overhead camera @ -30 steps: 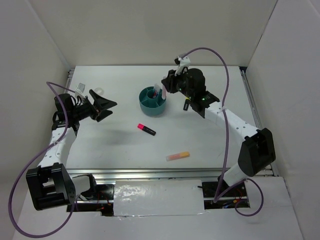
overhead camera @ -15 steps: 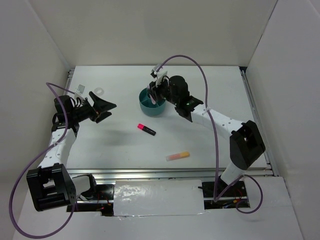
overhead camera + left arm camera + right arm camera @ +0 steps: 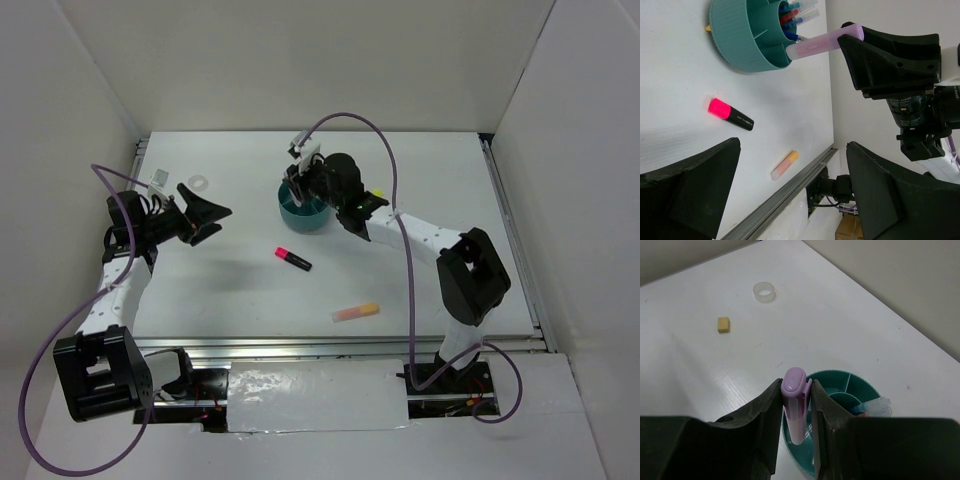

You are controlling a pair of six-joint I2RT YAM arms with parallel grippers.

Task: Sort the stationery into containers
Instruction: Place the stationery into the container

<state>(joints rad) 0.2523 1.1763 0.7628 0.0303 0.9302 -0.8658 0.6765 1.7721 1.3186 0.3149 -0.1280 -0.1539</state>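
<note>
while left gripper (image 3: 792, 145) gapes, right gripper (image 3: 796, 385) clamps lilac stick (image 3: 794, 415) over teal organizer (image 3: 737, 40).

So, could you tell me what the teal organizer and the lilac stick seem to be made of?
The teal organizer looks like matte plastic, with fine ribs on its outer wall. The lilac stick is probably smooth plastic, translucent, paler toward one end.
</note>
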